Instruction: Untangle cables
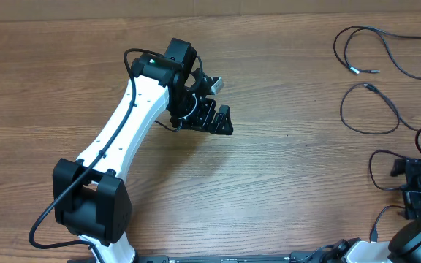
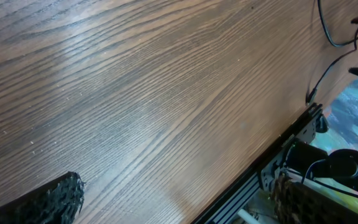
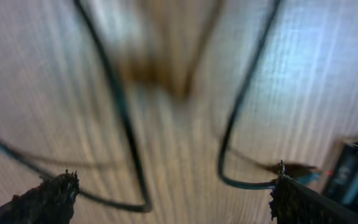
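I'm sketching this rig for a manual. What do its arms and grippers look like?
The left arm has a long white link between chunky black joints. A thin black cable runs along it, and there is a small green light near the wrist. The left gripper and right gripper are black, with rough-textured fingertips.

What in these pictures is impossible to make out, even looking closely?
- Overhead: the cables run past the right edge, so their far ends are cut off.
- Right wrist view: the cables are out of focus, so it is unclear whether they cross or knot.
- Overhead: the right claw sits near the frame edge, dark against dark, and its fingers cannot be told apart.
- Plug tips: too small to identify.
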Robot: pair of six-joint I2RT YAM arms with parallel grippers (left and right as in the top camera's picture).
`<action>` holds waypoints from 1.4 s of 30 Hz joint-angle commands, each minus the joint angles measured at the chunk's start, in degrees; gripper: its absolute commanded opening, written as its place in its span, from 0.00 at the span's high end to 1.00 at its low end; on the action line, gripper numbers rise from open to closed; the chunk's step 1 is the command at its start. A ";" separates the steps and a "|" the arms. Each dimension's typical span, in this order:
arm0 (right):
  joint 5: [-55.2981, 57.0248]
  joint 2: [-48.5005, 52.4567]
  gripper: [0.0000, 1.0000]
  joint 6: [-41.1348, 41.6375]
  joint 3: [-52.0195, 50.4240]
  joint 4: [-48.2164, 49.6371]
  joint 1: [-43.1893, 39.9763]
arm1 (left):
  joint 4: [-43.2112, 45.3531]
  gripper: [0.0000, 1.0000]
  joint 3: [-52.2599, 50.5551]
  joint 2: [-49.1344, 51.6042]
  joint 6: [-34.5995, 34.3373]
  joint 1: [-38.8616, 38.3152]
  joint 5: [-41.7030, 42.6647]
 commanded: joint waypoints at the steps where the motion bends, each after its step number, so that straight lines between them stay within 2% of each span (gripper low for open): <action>1: 5.11 -0.46 0.00 4.57 -1.53 1.16 -0.09 | -0.15 0.00 0.48 -0.42 1.31 -0.15 -0.28; 11: 3.69 -0.46 0.01 4.37 -7.43 7.80 -0.09 | -0.13 0.00 0.48 -0.42 1.31 -0.15 -0.31; 16: 0.26 -0.46 0.20 3.87 -7.43 9.27 -0.09 | -0.13 0.01 0.48 -0.42 1.29 -0.15 -0.28; 19: -0.50 -0.46 0.38 3.74 -7.43 9.92 -0.09 | -0.13 0.00 0.48 -0.42 1.29 -0.15 -0.28; 20: -0.74 -0.46 0.47 3.74 -7.43 10.14 -0.09 | -0.13 0.00 0.48 -0.42 1.29 -0.15 -0.28; 23: -1.05 -0.46 0.64 3.74 -7.43 10.84 -0.09 | -0.13 0.00 0.48 -0.42 1.29 -0.15 -0.28; 27: -3.06 -0.46 0.77 3.04 -7.43 11.78 -0.09 | -0.13 0.00 0.48 -0.42 1.29 -0.15 -0.28; 30: -6.32 -0.46 0.82 2.62 -7.43 12.70 -0.09 | -0.15 0.01 0.48 -0.42 1.29 -0.15 -0.28; 32: -8.24 -0.46 0.90 2.58 -7.43 13.14 -0.09 | -0.26 0.00 0.48 -0.42 1.29 -0.15 -0.28; 37: -9.99 -0.46 0.96 1.14 -7.43 15.43 -0.09 | -0.37 0.00 0.48 -0.42 1.29 -0.15 -0.28; 42: -10.01 -0.46 0.96 1.11 -7.43 17.55 -0.09 | -0.39 0.01 0.48 -0.42 1.29 -0.15 -0.28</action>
